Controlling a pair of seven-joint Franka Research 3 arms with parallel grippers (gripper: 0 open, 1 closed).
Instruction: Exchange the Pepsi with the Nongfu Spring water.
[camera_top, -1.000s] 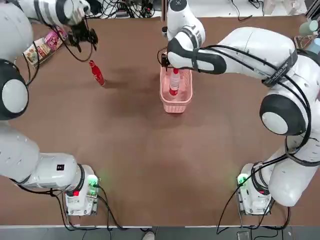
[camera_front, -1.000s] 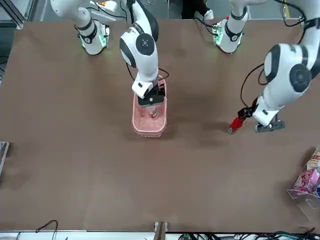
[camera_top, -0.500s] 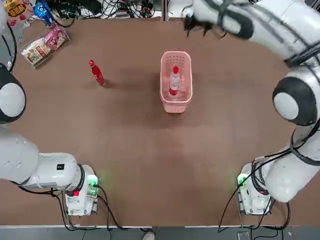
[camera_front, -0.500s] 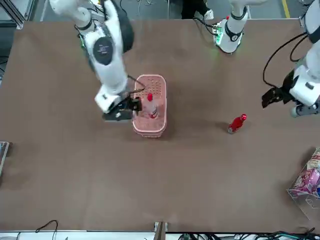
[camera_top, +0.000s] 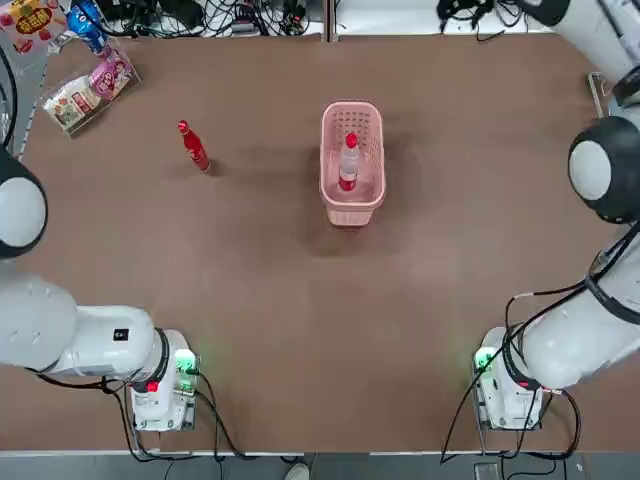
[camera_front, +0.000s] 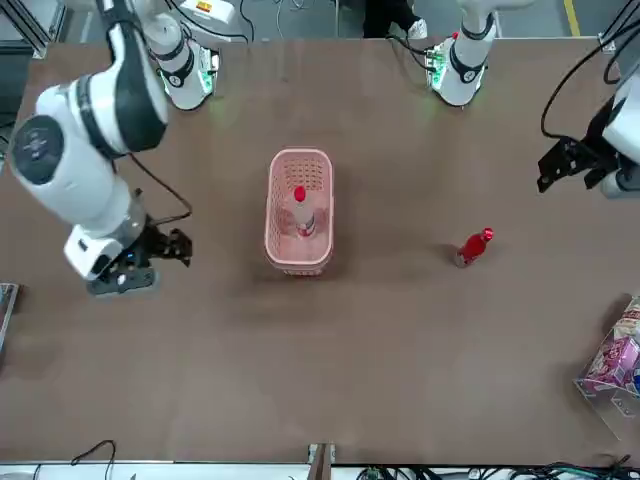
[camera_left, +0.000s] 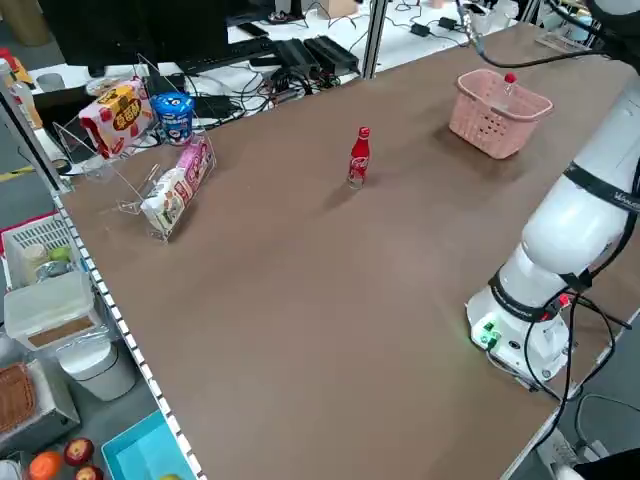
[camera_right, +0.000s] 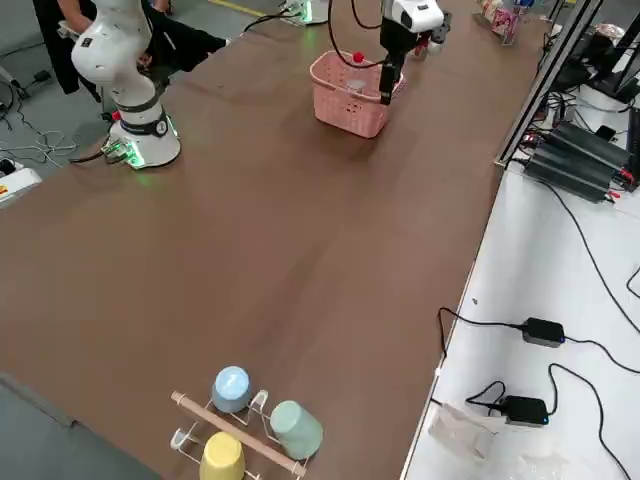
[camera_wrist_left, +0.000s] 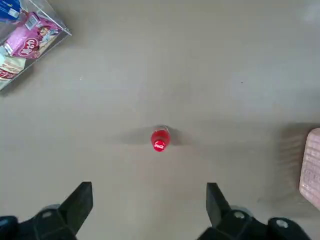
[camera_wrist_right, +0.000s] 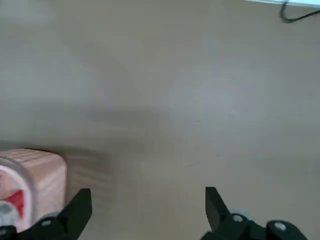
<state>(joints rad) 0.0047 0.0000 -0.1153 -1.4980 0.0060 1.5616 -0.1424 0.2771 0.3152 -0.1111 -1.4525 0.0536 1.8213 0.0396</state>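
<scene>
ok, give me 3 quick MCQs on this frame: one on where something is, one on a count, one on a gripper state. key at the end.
1. Where is the Nongfu Spring water?
A. lying on the bare table
B. standing in the pink basket
C. held by a gripper

2. How many cups hang on the rack in the right side view?
A. one
B. three
C. five

3. How is the left gripper?
A. open, holding nothing
B. shut on the Pepsi
C. shut on the basket rim

Key: 1 B, the clear bottle stands upright inside the basket. 2 B, a blue, a green and a yellow cup show. 3 A, its fingers stand wide apart, with the Pepsi alone on the table beyond them. The right gripper is open too, beside the basket.
</scene>
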